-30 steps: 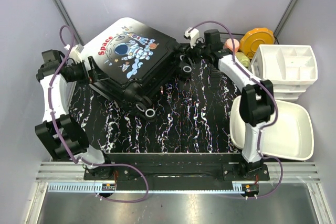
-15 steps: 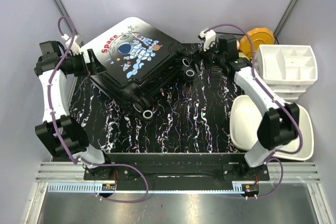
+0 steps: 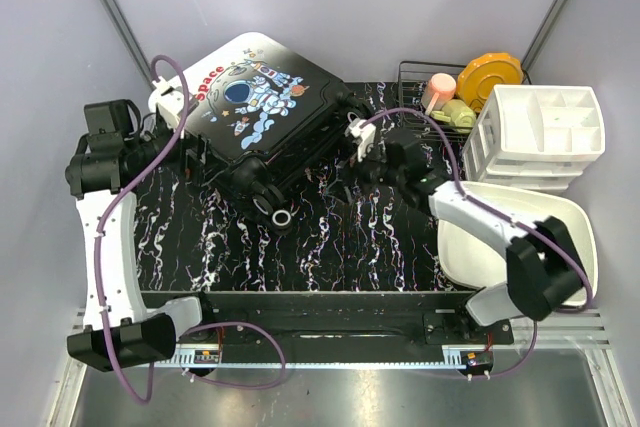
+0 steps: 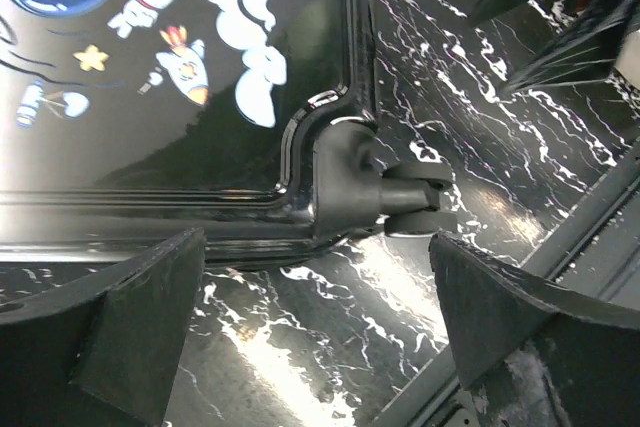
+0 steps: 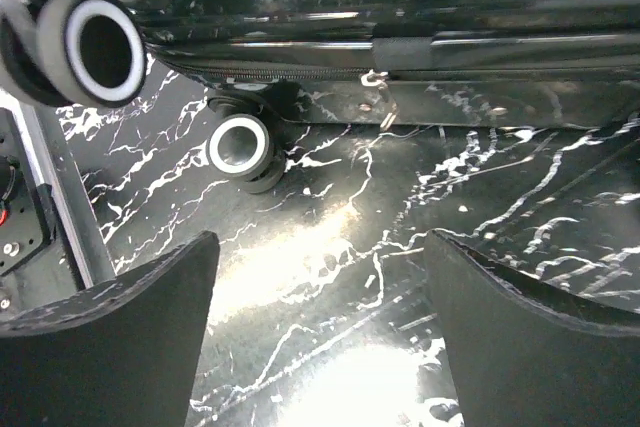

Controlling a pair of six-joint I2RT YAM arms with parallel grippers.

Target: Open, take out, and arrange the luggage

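Looking down from the top camera, the luggage (image 3: 255, 112) lies flat and zipped shut at the far left of the bench (image 3: 340, 237). Its astronaut print faces up, and it's skewed so one wheeled corner points toward the middle. The left gripper (image 3: 200, 155) is right up against its near left side, and the right gripper (image 3: 355, 159) is just beside its right side. Honestly can't tell from up here how either set of fingers stands. Along the right edge there's a white basin (image 3: 570, 237) toward the near corner, with a white drawer organiser (image 3: 545, 127) behind it. A wire basket (image 3: 410, 72) sits by the far edge holding an orange plate (image 3: 490, 77) and a pink cup (image 3: 440, 87).

Left wrist cam: the fingers (image 4: 140, 297) are spread wide apart and aren't gripping anything, just marbled bench between them. The luggage's glossy shell fills the top left, and its black corner piece with a wheel (image 4: 410, 197) sticks out just beyond the gap.

Right wrist cam: same deal, fingers (image 5: 130, 337) well apart with only bench surface between them. The luggage runs across the top with its closed zipper line and a small zipper pull (image 5: 375, 77) showing. One grey-and-white wheel (image 5: 100, 42) is at the top left, and a second wheel (image 5: 240, 147) rests on the bench below it.
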